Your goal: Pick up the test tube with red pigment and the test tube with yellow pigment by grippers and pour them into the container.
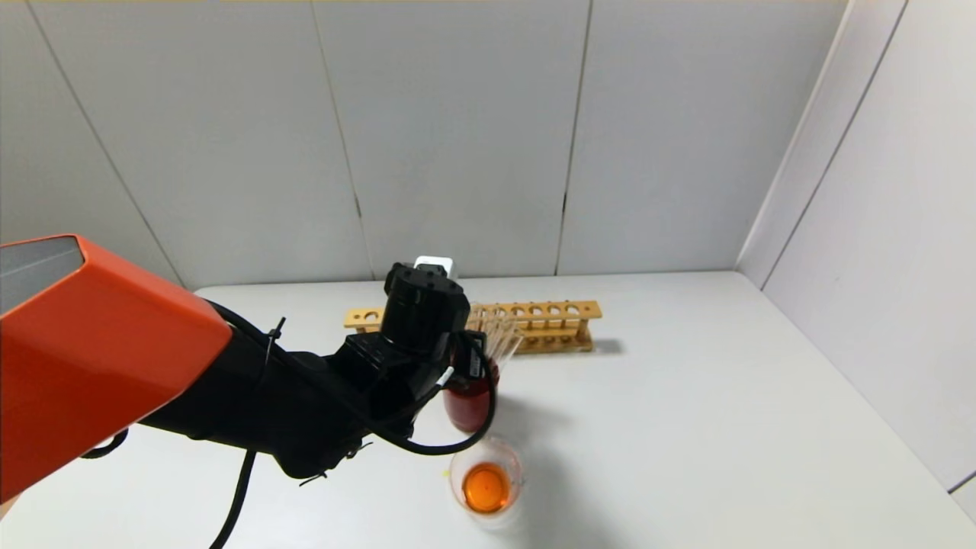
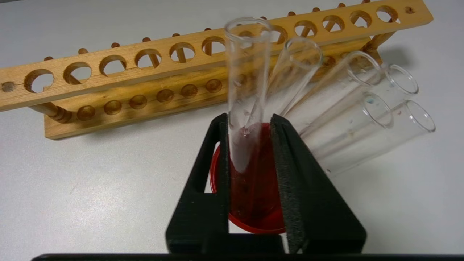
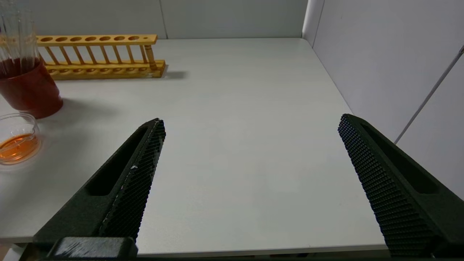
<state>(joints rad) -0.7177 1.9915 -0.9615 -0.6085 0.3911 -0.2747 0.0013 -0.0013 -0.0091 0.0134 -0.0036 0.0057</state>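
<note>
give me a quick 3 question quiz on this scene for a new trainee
1. True or false: the container holds orange liquid.
2. The left gripper has its fingers either side of: A) a tube, B) the rack, C) the container.
3. Fill in: the spare tubes lean in the red ____.

Key: 1 true. 2 A. 3 cup. The right gripper idles open over the table.

Perhaps six test tubes [image 2: 247, 72], one rack [image 2: 152, 72], two cups [image 1: 486, 482].
</note>
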